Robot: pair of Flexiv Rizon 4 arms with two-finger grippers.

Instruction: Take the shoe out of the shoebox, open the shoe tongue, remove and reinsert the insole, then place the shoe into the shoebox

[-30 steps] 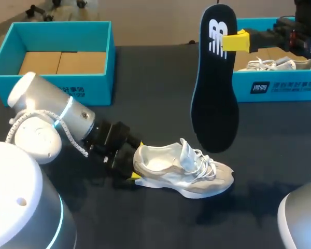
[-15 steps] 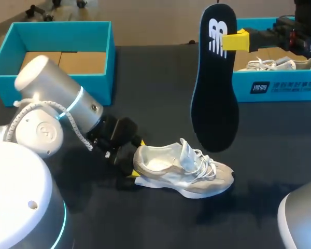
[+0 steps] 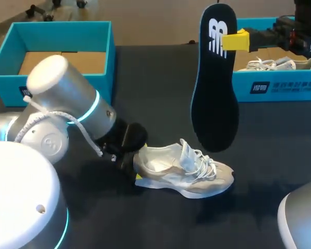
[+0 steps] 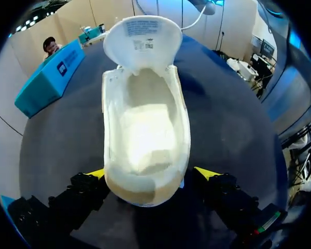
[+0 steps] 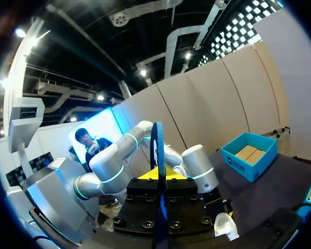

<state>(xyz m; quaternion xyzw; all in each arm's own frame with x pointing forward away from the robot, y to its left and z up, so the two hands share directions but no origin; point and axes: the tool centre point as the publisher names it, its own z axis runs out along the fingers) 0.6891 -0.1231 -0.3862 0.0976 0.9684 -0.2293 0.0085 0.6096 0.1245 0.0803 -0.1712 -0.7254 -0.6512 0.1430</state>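
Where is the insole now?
In the head view, the insole hangs upright right of centre, pinched near its top by the right hand, above the shoe.

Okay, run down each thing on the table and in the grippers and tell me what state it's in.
shoe, upright on the table, tongue open, insole out.
insole, hanging in the air from the right gripper.
right gripper, fingers shut on the insole.
left gripper, at the shoe's heel, grip unclear.
left shoebox, open, no shoe inside.
right shoebox, open, second shoe inside.
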